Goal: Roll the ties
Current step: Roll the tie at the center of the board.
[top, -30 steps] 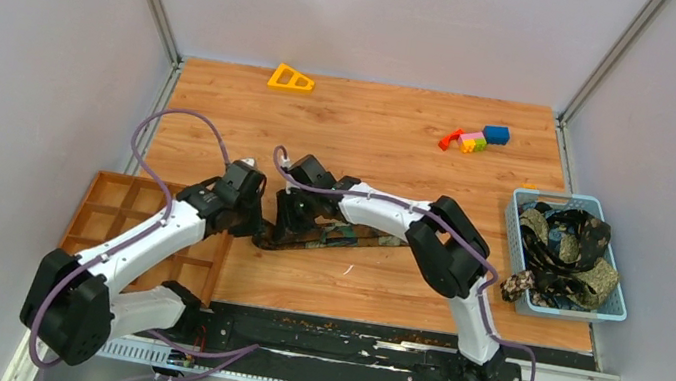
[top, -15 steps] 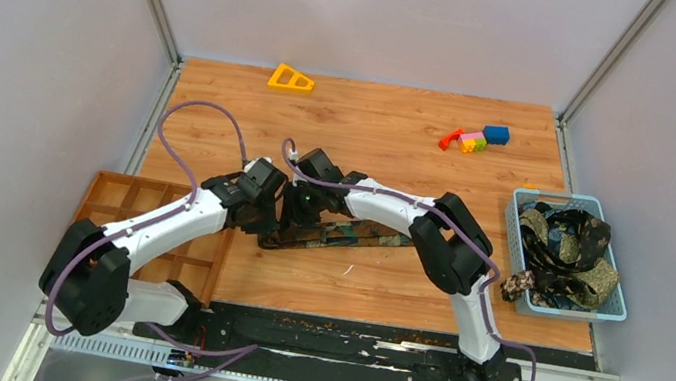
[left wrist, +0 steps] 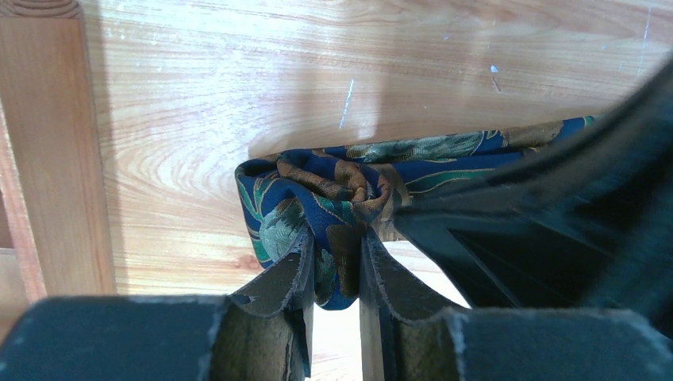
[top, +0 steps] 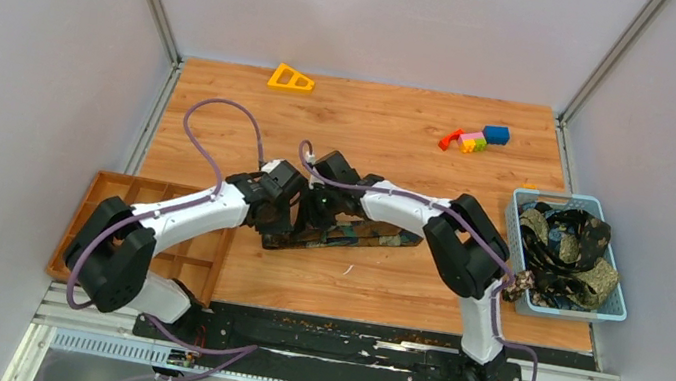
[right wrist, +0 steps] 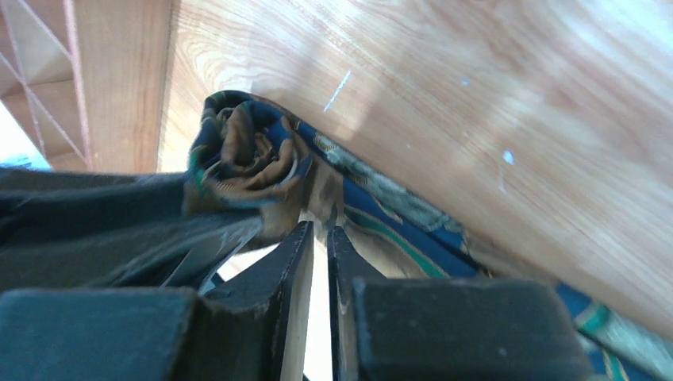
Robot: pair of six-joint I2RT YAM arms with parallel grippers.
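Near the desk's (top: 401,149) middle, both arms have slid rightward along the tie (top: 378,236). The left tool (left wrist: 336,248) pinches its rolled end, and the right tool (right wrist: 319,238), nearly pressed together, seemingly nips it too, so rolling is advancing.

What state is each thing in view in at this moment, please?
Tie on the table, left end rolled up, the rest lying flat.
Left gripper, shut on the rolled end.
Right gripper, shut on the fabric beside the roll.
Ties in the basket, unrolled and heaped, one hanging over the rim.
Basket, upright and full.
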